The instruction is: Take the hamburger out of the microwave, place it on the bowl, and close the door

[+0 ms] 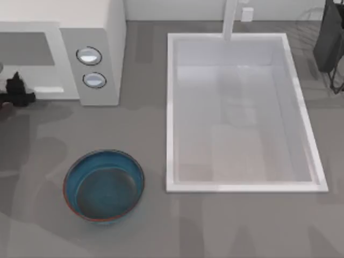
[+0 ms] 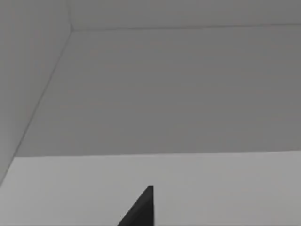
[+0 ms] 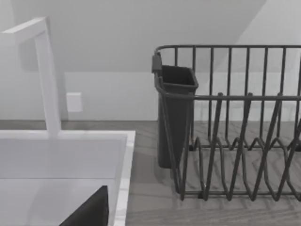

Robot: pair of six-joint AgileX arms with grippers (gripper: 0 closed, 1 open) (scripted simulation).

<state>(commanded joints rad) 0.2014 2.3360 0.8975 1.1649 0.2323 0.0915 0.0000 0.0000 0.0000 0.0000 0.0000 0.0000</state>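
The white microwave (image 1: 97, 37) stands at the table's back left, its grey cavity (image 1: 27, 48) facing the front and two round dials (image 1: 89, 56) on its side panel. My left gripper (image 1: 16, 88) is at the cavity's front, by the table's left edge. The left wrist view looks at bare grey inner walls (image 2: 178, 89) and a paler floor (image 2: 211, 188). The hamburger and the door are out of view. The blue-teal bowl (image 1: 104, 185) with a reddish rim sits in front of the microwave with nothing in it. My right arm (image 1: 329, 40) is out of the top view.
A large white sink basin (image 1: 242, 177) with a white tap (image 1: 230, 19) takes up the middle and right of the table. A dark wire dish rack (image 3: 235, 122) with a cutlery cup (image 3: 175, 117) stands beside it at the back right.
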